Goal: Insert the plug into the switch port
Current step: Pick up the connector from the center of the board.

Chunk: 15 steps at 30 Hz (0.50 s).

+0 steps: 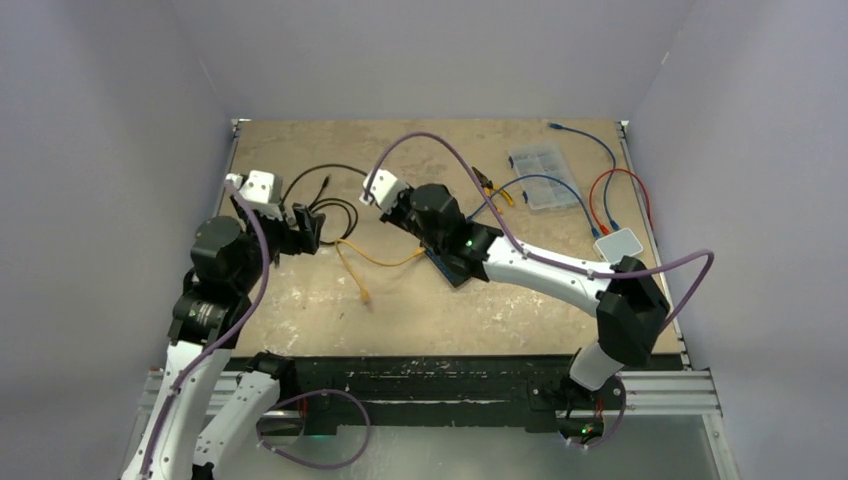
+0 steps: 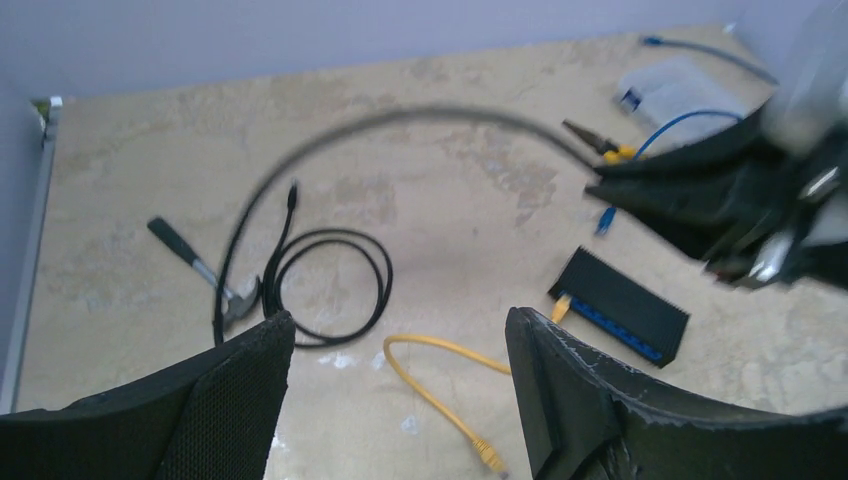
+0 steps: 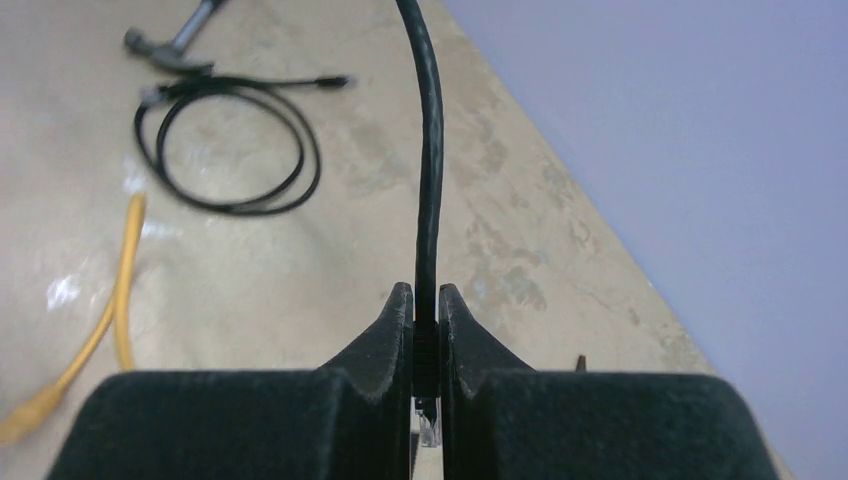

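My right gripper (image 3: 426, 305) is shut on the black cable (image 3: 430, 150) just behind its clear plug (image 3: 428, 420), held above the table. In the top view it (image 1: 398, 212) hovers to the back left of the black switch (image 1: 452, 264). The switch (image 2: 625, 300) lies on the table with its blue port row facing the near left; a yellow cable (image 2: 440, 385) is plugged into one end port. My left gripper (image 2: 400, 400) is open and empty above the coil of black cable, left of the switch (image 1: 305, 228).
A coil of black cable (image 2: 325, 285) and a hammer (image 2: 200, 268) lie at the left. Pliers (image 1: 495, 188), a clear parts box (image 1: 540, 172), blue and red cables (image 1: 600, 190) and a white box (image 1: 618, 245) sit at the back right.
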{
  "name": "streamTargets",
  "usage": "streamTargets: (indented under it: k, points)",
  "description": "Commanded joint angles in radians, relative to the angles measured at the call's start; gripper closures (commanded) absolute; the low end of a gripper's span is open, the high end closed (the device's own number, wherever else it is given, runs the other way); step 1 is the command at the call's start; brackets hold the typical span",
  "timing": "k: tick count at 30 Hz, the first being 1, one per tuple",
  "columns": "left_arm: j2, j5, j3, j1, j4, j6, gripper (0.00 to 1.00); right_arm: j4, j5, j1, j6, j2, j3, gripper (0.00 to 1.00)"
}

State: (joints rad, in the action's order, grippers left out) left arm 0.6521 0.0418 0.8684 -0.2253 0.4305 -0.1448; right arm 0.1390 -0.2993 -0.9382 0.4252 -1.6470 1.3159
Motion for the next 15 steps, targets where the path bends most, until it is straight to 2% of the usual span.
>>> streamTargets:
  k: [1,7,11,15]
  points:
    - [0.012,0.119,0.175,0.006,0.128,0.044,0.25,0.173,-0.019,-0.037,0.096,0.121,-0.169,1.00]
    - [0.095,0.357,0.222,0.006,0.184,0.075,0.27,0.244,0.032,-0.091,0.155,0.238,-0.341,1.00]
    - [0.174,0.575,0.208,0.006,0.136,0.047,0.29,0.294,0.096,-0.127,0.224,0.310,-0.442,0.98]
    - [0.251,0.699,0.192,0.004,0.080,0.035,0.31,0.333,0.130,-0.146,0.246,0.357,-0.511,1.00]
